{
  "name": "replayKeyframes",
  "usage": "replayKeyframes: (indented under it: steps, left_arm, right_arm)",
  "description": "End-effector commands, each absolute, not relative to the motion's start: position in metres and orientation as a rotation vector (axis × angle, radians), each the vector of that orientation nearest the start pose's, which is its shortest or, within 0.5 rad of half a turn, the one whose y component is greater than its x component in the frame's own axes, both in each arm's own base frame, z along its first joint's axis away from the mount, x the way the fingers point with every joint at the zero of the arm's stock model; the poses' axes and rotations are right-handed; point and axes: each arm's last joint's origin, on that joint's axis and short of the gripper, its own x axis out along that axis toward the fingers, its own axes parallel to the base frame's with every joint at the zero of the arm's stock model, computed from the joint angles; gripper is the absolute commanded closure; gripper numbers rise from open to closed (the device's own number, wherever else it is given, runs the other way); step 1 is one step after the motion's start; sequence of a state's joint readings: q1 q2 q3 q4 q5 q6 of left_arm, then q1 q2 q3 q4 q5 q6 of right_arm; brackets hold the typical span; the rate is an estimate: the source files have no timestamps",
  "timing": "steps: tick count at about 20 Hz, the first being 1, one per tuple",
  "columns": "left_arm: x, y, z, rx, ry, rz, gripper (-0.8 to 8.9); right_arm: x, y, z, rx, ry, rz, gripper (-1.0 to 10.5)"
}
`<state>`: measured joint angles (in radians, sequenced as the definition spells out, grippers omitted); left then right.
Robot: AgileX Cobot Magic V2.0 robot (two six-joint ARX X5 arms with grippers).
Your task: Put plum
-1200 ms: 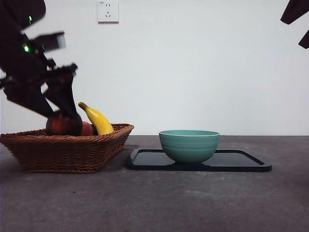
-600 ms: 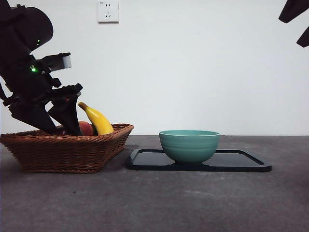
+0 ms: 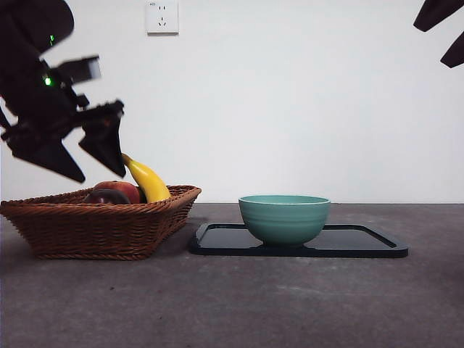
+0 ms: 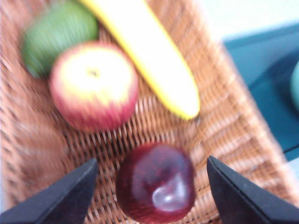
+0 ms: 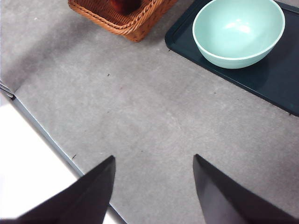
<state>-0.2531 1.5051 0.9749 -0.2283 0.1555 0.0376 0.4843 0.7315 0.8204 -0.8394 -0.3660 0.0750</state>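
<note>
The left gripper point(image 3: 90, 163) has lifted clear of the wicker basket point(image 3: 101, 225) since half a second ago, when its jaws reached down among the fruit. Its jaws now stand wide apart and hold nothing. The plum point(image 4: 155, 182) lies on the basket floor, below the gap between the two jaws and touching neither. Beyond the plum, farther out from the jaws, sit a red-yellow apple point(image 4: 94, 86), a banana point(image 4: 147, 51) and a blurred green fruit point(image 4: 58, 36). The right gripper point(image 5: 154, 186) hangs high over bare table, jaws spread and empty, well apart from the teal bowl point(image 3: 284, 218) on the black tray point(image 3: 362, 245).
</note>
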Motion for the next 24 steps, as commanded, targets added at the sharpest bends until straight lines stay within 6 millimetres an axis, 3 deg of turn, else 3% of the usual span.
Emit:
replayKeyframes:
  steps: [1, 7, 13, 20, 24]
  left_arm:
    - [0.300, -0.083, 0.244, 0.063, 0.706, -0.404, 4.34]
    - [0.263, -0.083, 0.286, -0.021, 0.640, -0.607, 4.40]
    - [0.209, -0.079, 0.318, -0.088, 0.645, -0.843, 4.40]
    - [0.157, -0.066, 0.326, -0.101, 0.764, -0.931, 4.42]
    - [0.148, -0.064, 0.324, -0.072, 0.803, -0.950, 4.42]
  right_arm:
    - [0.113, 0.072, 0.299, 0.010, 0.787, 0.791, 6.8]
    - [0.115, 0.073, 0.301, 0.012, 0.750, 0.796, 6.8]
    - [0.115, 0.073, 0.302, 0.013, 0.742, 0.796, 6.8]
    - [0.115, 0.073, 0.302, 0.014, 0.743, 0.796, 6.8]
    - [0.115, 0.073, 0.302, 0.016, 0.744, 0.795, 6.8]
